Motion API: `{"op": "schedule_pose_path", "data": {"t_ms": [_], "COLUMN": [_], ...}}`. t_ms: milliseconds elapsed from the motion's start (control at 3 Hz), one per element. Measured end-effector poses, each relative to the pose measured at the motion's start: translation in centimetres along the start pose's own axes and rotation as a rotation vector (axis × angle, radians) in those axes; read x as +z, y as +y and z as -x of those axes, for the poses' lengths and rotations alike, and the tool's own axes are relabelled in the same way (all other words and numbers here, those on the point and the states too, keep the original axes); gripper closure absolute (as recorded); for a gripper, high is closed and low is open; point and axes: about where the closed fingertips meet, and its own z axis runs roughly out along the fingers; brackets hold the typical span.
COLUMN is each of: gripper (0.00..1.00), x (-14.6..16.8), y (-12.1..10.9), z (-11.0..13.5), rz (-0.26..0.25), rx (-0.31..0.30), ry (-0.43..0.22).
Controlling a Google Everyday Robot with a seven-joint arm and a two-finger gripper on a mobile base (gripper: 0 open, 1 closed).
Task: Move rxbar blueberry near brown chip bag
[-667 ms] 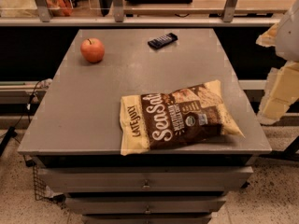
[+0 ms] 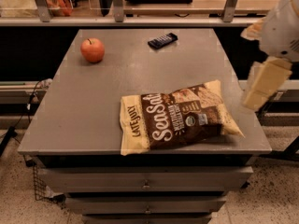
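Grey worktop [image 2: 93, 106] holds the rxbar [image 2: 162, 40] upper centre, the chip bag [image 2: 177, 118] lower right. Pincer [image 2: 264, 85] hangs at the right edge; I cannot tell its state.

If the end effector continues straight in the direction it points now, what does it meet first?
The end effector hangs beside the table, off its right edge, pointing down and left. Going on, it would probably meet that edge first, close to the chip bag, though depth is unclear.

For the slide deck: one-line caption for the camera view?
Gripper beside table right edge; snack bar at back, chip bag at front, apple back left.
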Motion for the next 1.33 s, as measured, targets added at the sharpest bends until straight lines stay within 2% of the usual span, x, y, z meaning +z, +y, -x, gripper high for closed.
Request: {"op": "schedule_pose_path", "data": {"t_ms": [333, 667, 1000, 1333], "gripper": [0.00, 0.00, 0.00, 0.00], "x": [6.0, 9.3, 9.4, 10.6], "y": [-7.2, -12.5, -12.5, -13.3], "z": [6.5, 9.6, 9.6, 10.5], "rz": [-0.054, -0.084, -0.084, -0.081], "rx": [0.008, 0.090, 0.090, 0.118], "ry": [-0.236, -0.358, -0.358, -0.430]}}
